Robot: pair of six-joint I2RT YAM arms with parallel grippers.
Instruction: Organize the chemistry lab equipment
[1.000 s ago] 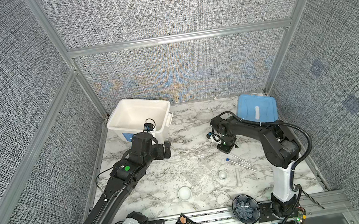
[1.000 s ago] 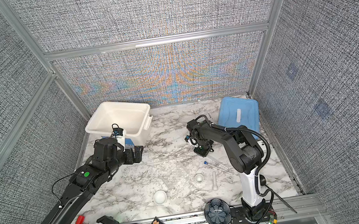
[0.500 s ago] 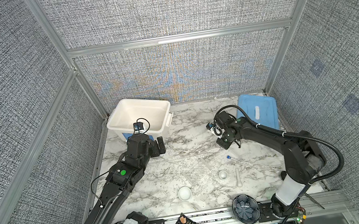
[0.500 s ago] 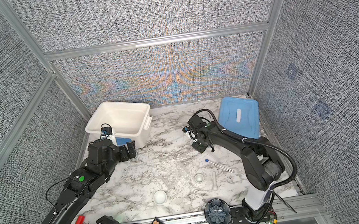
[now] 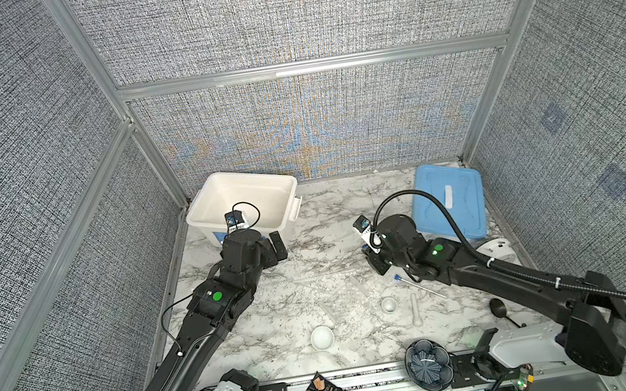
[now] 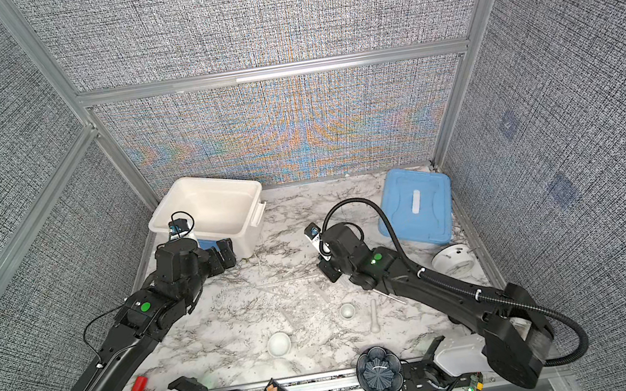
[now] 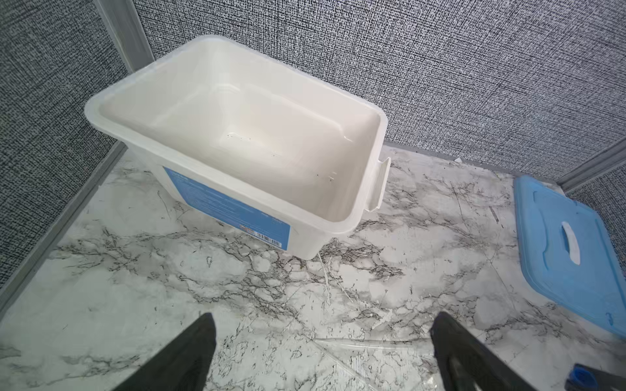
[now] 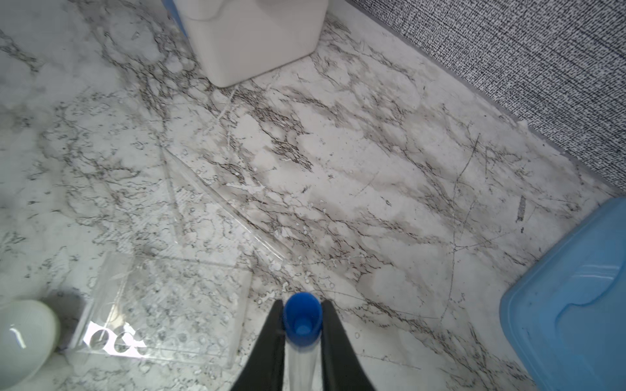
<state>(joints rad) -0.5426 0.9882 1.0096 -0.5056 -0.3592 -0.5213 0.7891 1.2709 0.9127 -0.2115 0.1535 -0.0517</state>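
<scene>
the right pincer (image 8: 302,306) pinches a blue-capped tube (image 8: 301,325) over the marble table (image 8: 372,169), with the clear rack (image 8: 162,304) near. the left pincer (image 7: 321,325) is spread wide, facing the white tub (image 7: 305,243). a second tube (image 5: 419,283), a white dish (image 5: 322,337), a smaller dish (image 5: 389,304) and the pestle (image 5: 415,309) lie on the table.

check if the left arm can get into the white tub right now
Probably yes: the left tool is open and holds nothing, the tub sits just ahead with its lid off to the side, and nothing stands between them.
</scene>
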